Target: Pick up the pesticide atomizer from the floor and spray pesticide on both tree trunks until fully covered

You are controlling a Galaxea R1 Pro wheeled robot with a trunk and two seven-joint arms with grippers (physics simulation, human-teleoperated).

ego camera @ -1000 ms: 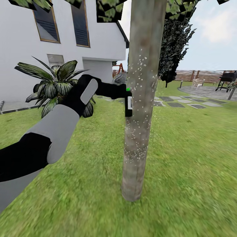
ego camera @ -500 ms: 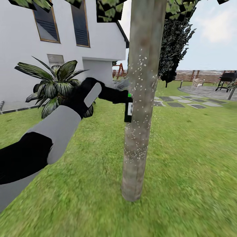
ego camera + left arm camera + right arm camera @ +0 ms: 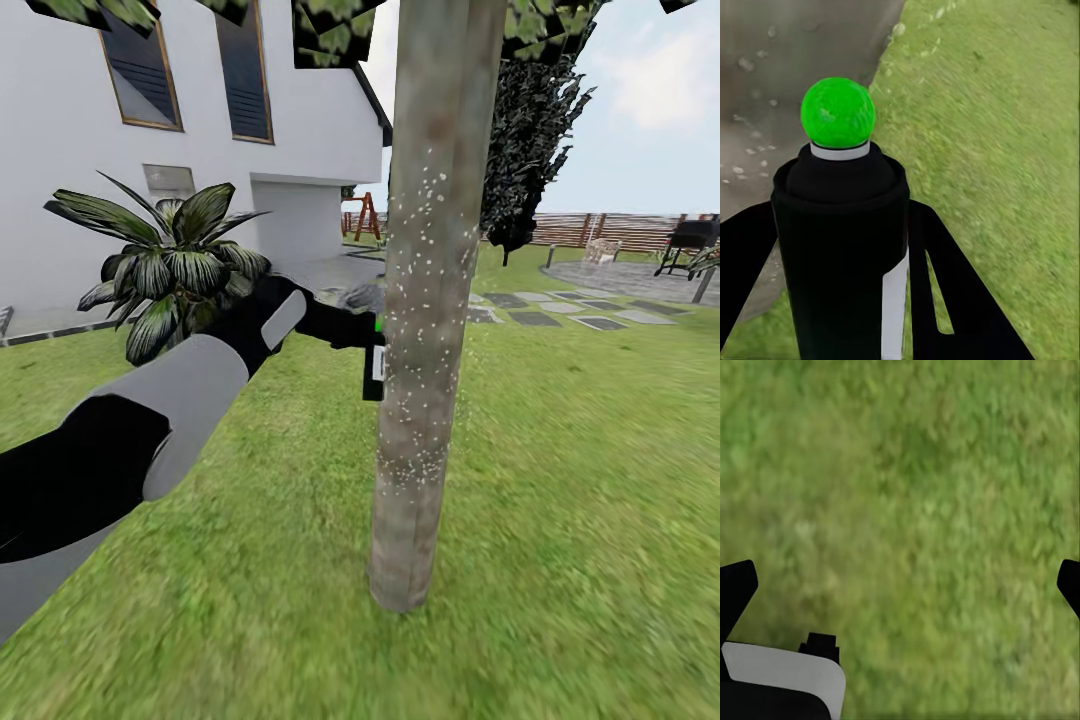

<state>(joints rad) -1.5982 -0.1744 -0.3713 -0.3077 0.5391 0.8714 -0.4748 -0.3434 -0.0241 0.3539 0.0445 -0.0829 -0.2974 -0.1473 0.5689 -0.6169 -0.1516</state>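
Note:
A thick grey-brown tree trunk [image 3: 432, 300] rises mid-lawn in the head view, dotted with white pesticide specks [image 3: 425, 230] from mid-height down to low on the bark. My left gripper [image 3: 362, 338] is shut on the dark pesticide atomizer [image 3: 374, 364], held upright right against the trunk's left side. In the left wrist view the atomizer [image 3: 840, 247] shows a green dot on top [image 3: 838, 112], with black fingers [image 3: 945, 292] at both sides and speckled bark [image 3: 787, 52] just behind. The right gripper [image 3: 900, 585] hangs open over grass.
A spiky palm [image 3: 165, 265] stands left of my left arm, before the white house [image 3: 70, 160]. A dark cypress-like tree [image 3: 530, 130], a slat fence [image 3: 610, 230], a grill [image 3: 690, 238] and paving stones [image 3: 560, 312] lie behind to the right. Lawn surrounds the trunk.
My left gripper has lowered the atomizer along the trunk and shifted it slightly left. The trunk and the view have not moved.

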